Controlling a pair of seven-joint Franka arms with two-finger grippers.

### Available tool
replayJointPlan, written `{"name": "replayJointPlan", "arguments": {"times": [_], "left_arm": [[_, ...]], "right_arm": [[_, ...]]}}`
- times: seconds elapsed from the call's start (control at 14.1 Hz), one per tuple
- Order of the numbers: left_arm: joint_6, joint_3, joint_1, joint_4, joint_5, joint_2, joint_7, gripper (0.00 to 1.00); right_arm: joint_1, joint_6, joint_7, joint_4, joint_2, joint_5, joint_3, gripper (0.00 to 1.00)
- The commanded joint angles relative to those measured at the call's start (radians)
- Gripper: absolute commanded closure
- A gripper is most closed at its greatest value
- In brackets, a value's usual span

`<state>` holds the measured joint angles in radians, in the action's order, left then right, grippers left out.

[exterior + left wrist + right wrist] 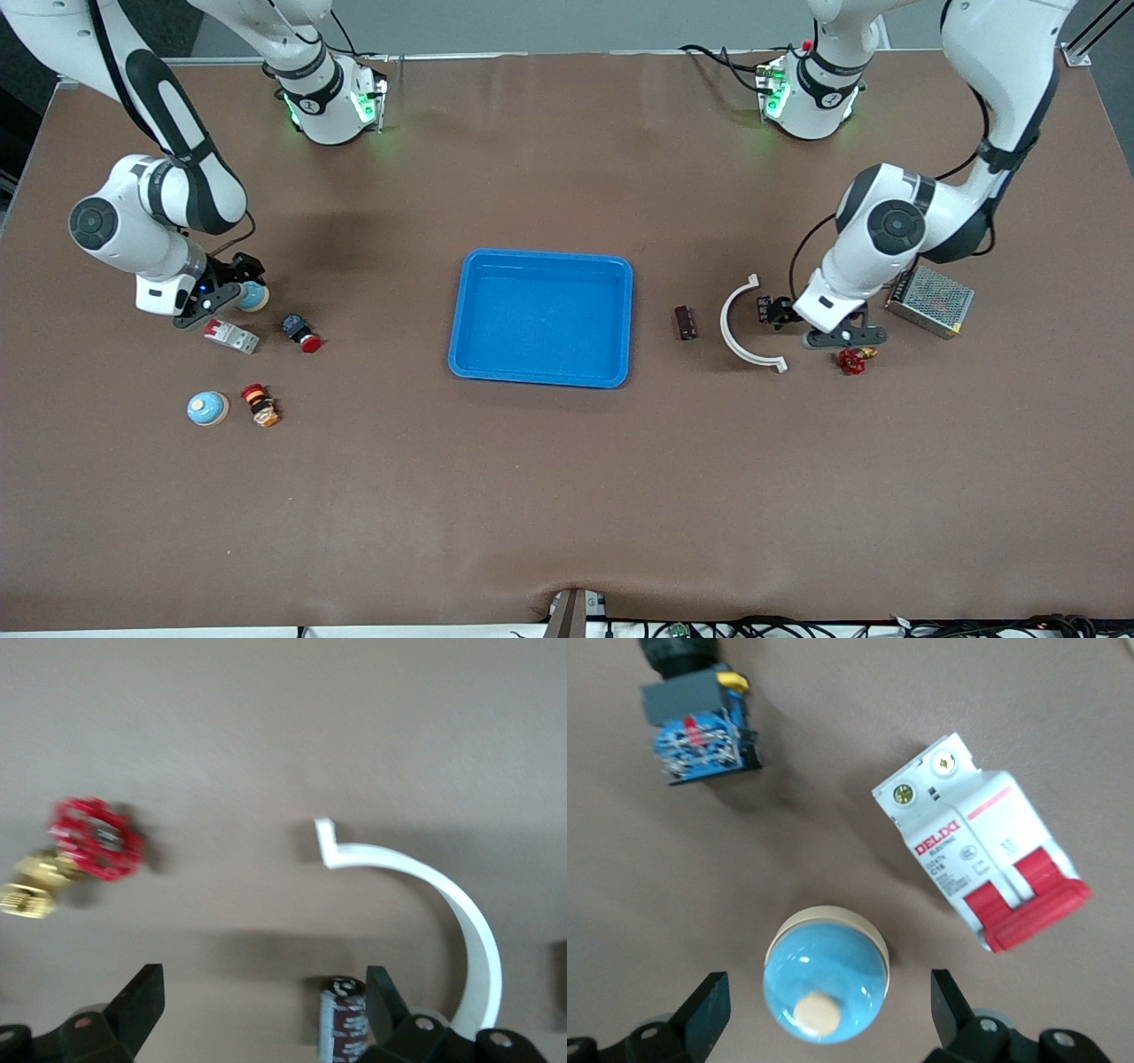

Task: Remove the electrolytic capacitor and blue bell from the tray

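Right gripper (828, 992) low over table (567, 496) toward the right arm's end, jaws wide apart, holding nothing; blue bell (824, 974) upright on the surface between the fingertips, touching neither. Left gripper (264, 988) low toward the left arm's end, likewise spread and empty; electrolytic capacitor (345, 1019) lying on its side just beside one finger, contact not resolvable. Tray (540, 266) mid-table, holding nothing, well apart from both.

Hazards, as judged: capacitor, being cylindrical, likely to roll if brushed by that finger on any sideways lift-off, toward white curved clip (443, 895) close by; bell liable to be nudged against circuit breaker (979, 859) or push-button switch (700, 726) by an oblique retreat. Safest exit probably straight up for both. Possible confusion with second bell (207, 408), nearer the front camera.

Red-handled valve (75, 855) near the left gripper, clear of it.

Surface: brown matte cover, flat, faintly creased. Surroundings: grey floor past the arm bases, cables along the edge nearest the front camera.
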<state>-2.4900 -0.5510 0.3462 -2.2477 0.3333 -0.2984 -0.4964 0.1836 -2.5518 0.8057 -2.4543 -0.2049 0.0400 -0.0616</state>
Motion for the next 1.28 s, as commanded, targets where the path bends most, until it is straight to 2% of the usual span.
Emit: {"name": "replayJointPlan", "arguments": {"times": [0.0,0.21,0.35,0.5,0.64,0.78,0.99,1.2], "left_arm": [[0.159,-0.02,0.011,0.132,-0.009,0.004,0.001,0.0],[0.308,-0.02,0.011,0.265,-0.042,-0.001,0.041,0.0],[0.417,-0.018,0.016,0.351,-0.078,0.001,0.088,0.0],[0.558,-0.001,0.011,0.463,-0.123,0.004,0.181,0.0],[0.728,0.101,-0.063,0.6,-0.154,0.005,0.281,0.0],[0.834,0.244,-0.163,0.703,-0.2,0.016,0.381,0.0],[0.862,0.356,-0.24,0.743,-0.241,0.079,0.484,0.0],[0.866,0.472,-0.329,0.744,-0.296,0.163,0.541,0.0]], "right_arm": [[-0.015,0.167,-0.096,0.012,0.146,0.009,0.023,0.0],[-0.094,0.4,-0.245,0.107,0.241,0.009,0.023,0.0],[-0.136,0.525,-0.353,0.196,0.262,0.009,0.025,0.0],[-0.209,0.666,-0.504,0.329,0.263,0.011,0.025,0.0],[-0.281,0.801,-0.662,0.461,0.262,0.012,0.023,0.0],[-0.325,0.918,-0.752,0.561,0.266,0.011,0.025,0.0],[-0.326,1.028,-0.767,0.675,0.312,0.011,0.023,0.0],[-0.299,1.061,-0.752,0.684,0.41,0.012,0.011,0.0]]}}
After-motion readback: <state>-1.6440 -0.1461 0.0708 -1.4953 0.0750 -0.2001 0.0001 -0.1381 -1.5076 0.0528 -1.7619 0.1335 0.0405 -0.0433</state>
